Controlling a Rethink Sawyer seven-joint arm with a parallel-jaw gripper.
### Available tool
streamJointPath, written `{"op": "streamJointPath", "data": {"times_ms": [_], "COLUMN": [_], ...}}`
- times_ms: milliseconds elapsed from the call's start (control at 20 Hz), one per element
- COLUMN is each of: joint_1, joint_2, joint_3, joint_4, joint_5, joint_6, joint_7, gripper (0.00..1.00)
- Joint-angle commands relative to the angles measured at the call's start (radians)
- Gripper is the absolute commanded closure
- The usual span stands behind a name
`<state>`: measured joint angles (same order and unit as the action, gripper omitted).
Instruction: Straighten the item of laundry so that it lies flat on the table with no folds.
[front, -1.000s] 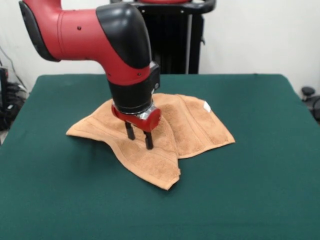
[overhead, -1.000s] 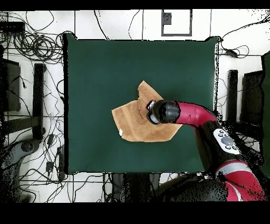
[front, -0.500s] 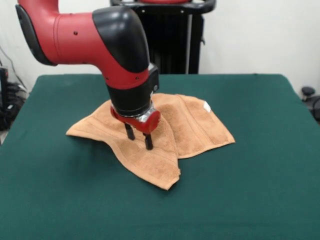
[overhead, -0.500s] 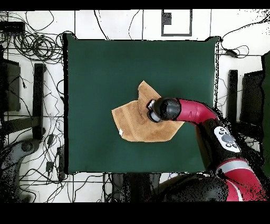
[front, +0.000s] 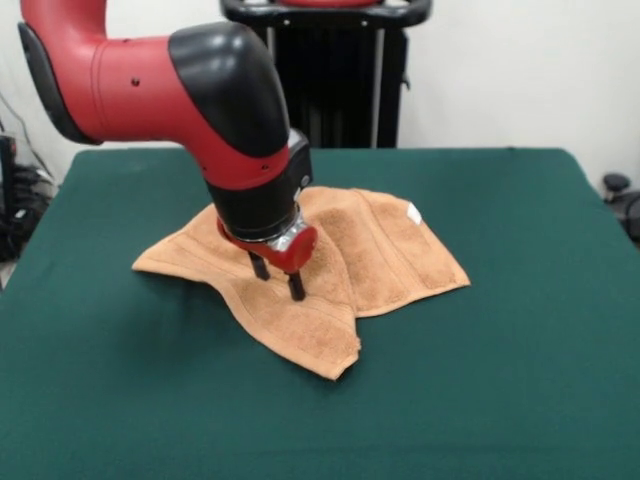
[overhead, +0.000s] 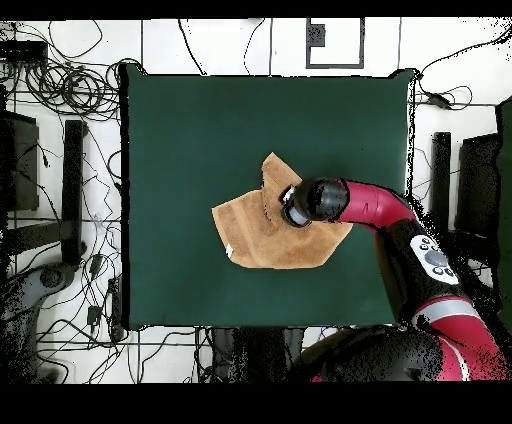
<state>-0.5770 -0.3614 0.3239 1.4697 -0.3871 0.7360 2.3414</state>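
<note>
end effector (front: 277, 281), prongs parted and empty, stands over the folded towel (front: 390, 250); best pinch the overlapping flap's edge.

The towel (front: 330, 260) is looking like nubby terry cloth, the table (front: 520, 380) is wearing matt green felt, and the arm (front: 200, 90) is showing smooth glossy plastic.
</note>
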Motion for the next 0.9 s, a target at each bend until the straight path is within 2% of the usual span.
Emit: {"op": "streamJointPath", "data": {"times_ms": [50,350,900], "joint_1": [-0.073,-0.104,-0.159], "joint_2": [0.203,0.273,0.246], "joint_3": [0.005,0.026,0.077], "joint_4": [-0.181,-0.227,-0.217], "joint_5": [-0.168,-0.246,-0.277], "joint_6": [-0.099,-0.165,-0.103], "joint_7": [-0.267,-0.273,-0.294], "gripper": [0.00,0.00,0.00]}}
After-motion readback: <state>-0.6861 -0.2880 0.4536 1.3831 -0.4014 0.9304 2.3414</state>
